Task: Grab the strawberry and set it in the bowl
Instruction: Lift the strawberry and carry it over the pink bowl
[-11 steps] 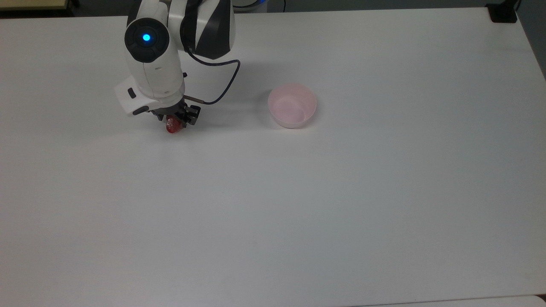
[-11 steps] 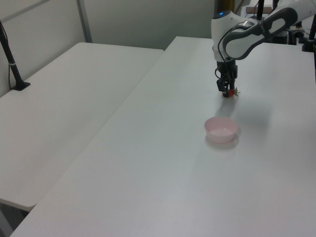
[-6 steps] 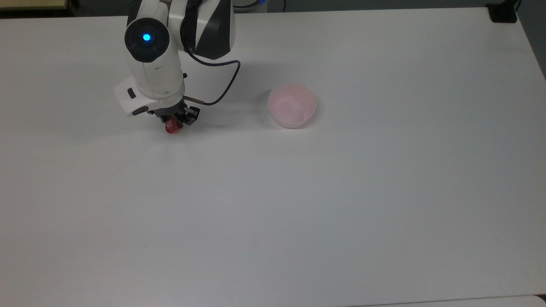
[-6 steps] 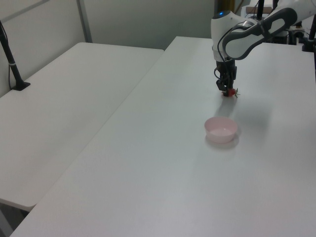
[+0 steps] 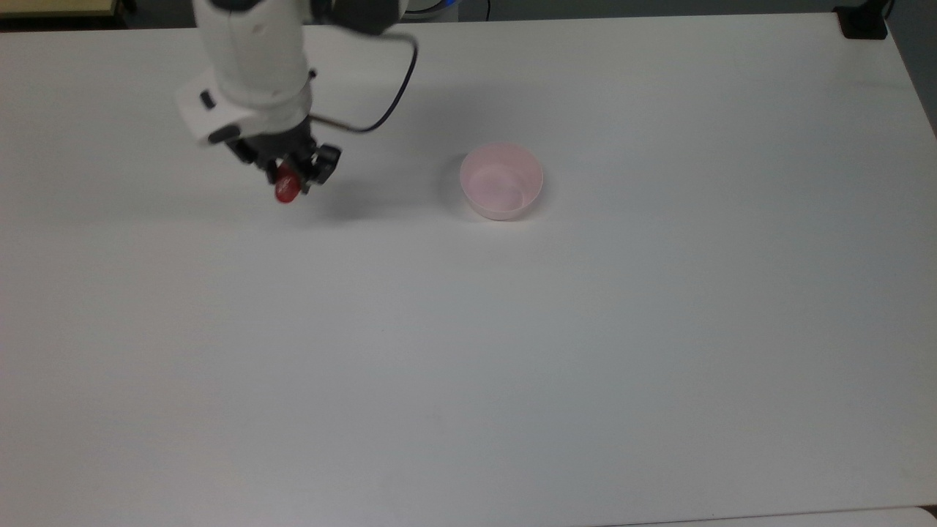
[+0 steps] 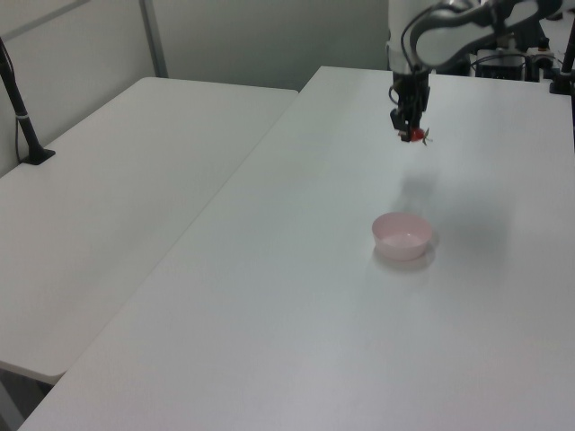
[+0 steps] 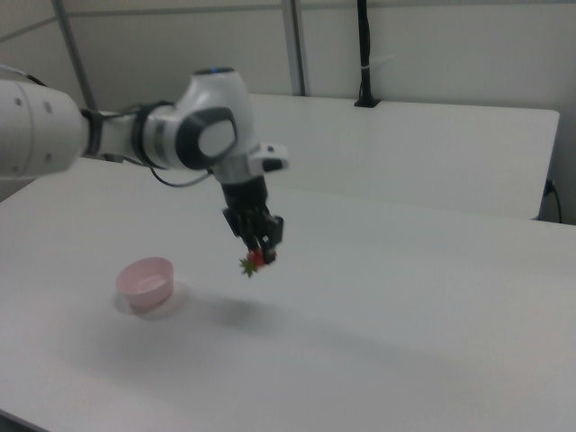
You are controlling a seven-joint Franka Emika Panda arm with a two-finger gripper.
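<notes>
strawberry [image 5: 286,188]: small, glossy red, green leafy cap [image 7: 247,265]; pinched between the tool's [image 5: 291,176] closed fingers, hanging clear above the desk [image 5: 468,351] with its shadow below; also seen at [image 6: 414,135]
strawberry pose: red tip toward the bottom edge in the top view; cap sticks out to the right view's left
bowl [image 5: 502,181]: small, round, pale pink, smooth-sided, upright, empty; also seen at [image 6: 402,235] and [image 7: 145,281]
bowl place: on the desk, well apart from the strawberry, toward the top view's right
</notes>
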